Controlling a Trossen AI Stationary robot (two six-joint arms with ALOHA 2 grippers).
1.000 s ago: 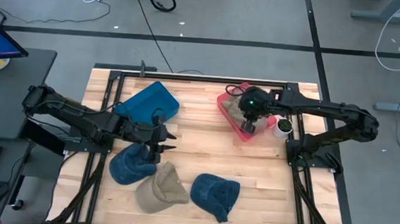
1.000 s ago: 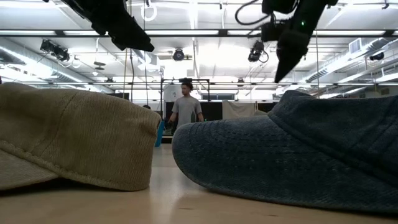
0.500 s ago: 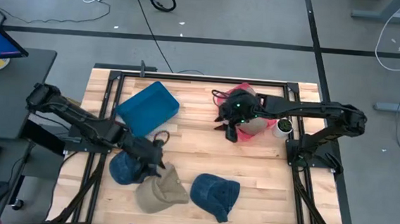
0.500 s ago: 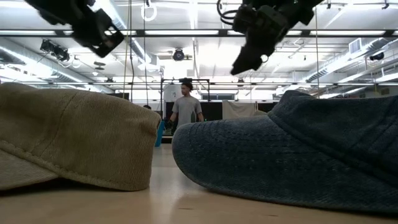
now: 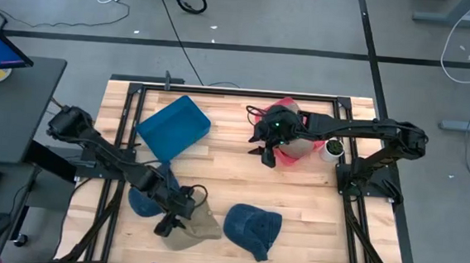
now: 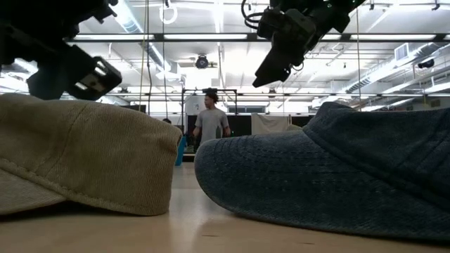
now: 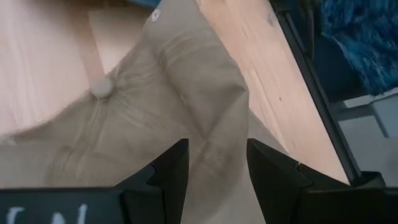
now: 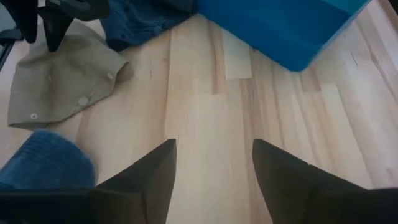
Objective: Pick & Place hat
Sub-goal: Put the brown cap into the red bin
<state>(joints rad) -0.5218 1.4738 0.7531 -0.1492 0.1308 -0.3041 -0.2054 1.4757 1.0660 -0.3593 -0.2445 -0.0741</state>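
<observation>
Three hats lie on the table (image 5: 232, 173): one tan hat (image 5: 195, 228) at 7 o'clock, one dark blue hat (image 5: 253, 230) at 6 o'clock, and another blue hat (image 5: 143, 200) at 8 o'clock. There are two bins: one blue bin (image 5: 173, 125) at 10 o'clock and one red bin (image 5: 288, 143) at 1 o'clock. One white cup (image 5: 332, 149) stands at 2 o'clock. One person (image 6: 210, 121) stands beyond the table.

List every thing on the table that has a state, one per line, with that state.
Left pincer: open, straddling a fold of the tan hat.
Right pincer: open, empty, above bare wood.
Blue bin: tilted, empty.
Pink bin: holds a tan hat.
Two blue hats: lying loose.
</observation>
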